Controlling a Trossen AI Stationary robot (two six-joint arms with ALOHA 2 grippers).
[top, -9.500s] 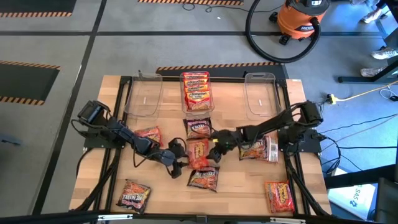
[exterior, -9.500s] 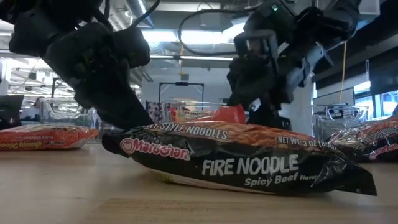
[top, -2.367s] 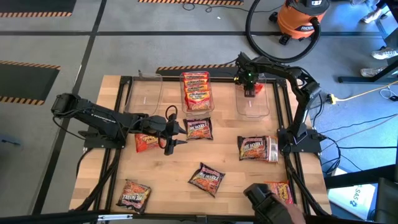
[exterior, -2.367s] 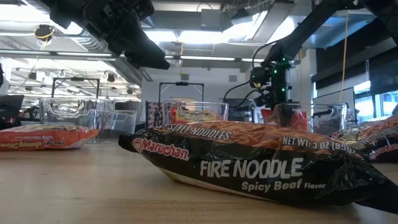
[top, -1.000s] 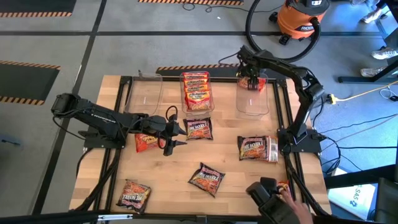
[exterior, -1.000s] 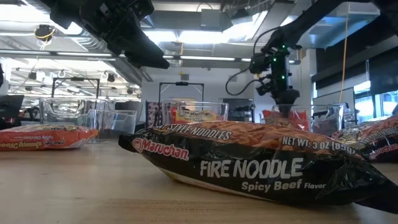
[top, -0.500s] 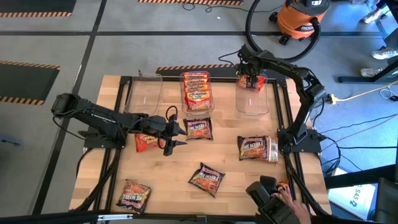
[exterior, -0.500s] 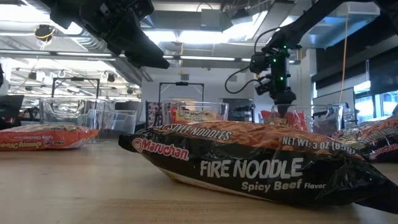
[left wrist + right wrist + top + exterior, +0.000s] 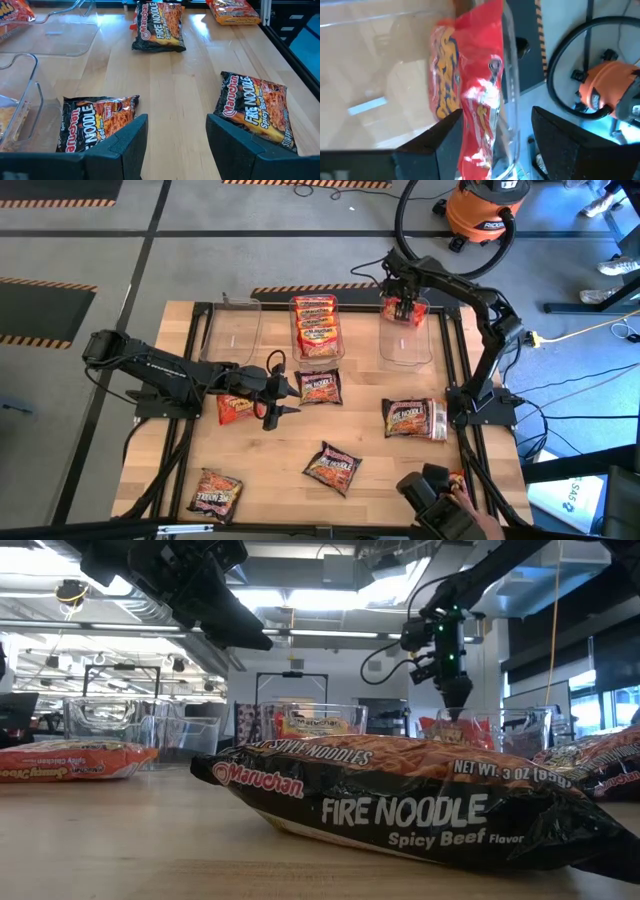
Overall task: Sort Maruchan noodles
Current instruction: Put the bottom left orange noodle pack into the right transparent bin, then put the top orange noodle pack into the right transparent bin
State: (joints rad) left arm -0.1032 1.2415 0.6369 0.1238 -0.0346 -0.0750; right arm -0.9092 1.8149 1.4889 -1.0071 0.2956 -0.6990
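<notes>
Grey concrete floor with striped hazard tape surrounds a pale wooden table, and an orange shop vacuum stands beyond its far edge. Three clear plastic tubs sit in a row along that far edge; taking the middle tub as the landmark, it holds a stack of orange-yellow Maruchan packets, an empty clear tub stands to its left, and the right-hand clear tub stands to its right. The right gripper hangs over the far end of that right-hand tub with its fingers parted, and a red glossy packet stands on edge just below it against the tub's far wall; whether the fingers touch it cannot be told. The left gripper hovers just in front of the middle tub, fingers spread and empty, with a red-orange packet under its arm and a dark purple-black Fire Noodle packet just beside it. More dark packets lie farther from the middle tub: one near the table's middle front, one toward the right, one at the front left corner. At the front right, a person's bare hand, with a black device at it, is over an orange packet that it mostly hides.
</notes>
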